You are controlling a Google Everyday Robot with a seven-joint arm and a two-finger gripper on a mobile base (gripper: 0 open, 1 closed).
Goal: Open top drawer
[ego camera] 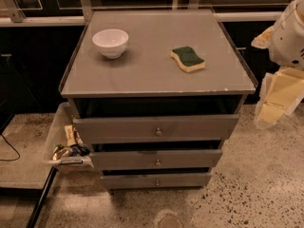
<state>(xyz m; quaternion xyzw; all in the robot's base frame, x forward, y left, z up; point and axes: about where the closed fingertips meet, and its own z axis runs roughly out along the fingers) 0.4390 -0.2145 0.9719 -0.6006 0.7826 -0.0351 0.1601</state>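
The top drawer [156, 128] is the widest grey front of three, with a small round knob [158, 132] at its centre. It stands pulled out a little from the cabinet, with a dark gap above it under the tabletop. My gripper [279, 98] is at the right edge of the camera view, a cream-coloured part below the white arm [289, 34]. It is to the right of the cabinet, apart from the drawer and its knob.
A white bowl [110, 42] and a green and yellow sponge [187, 59] lie on the grey cabinet top [152, 75]. Two narrower drawers [156, 159] sit below. A clear bin of snack packets [66, 146] stands on the floor at the cabinet's left.
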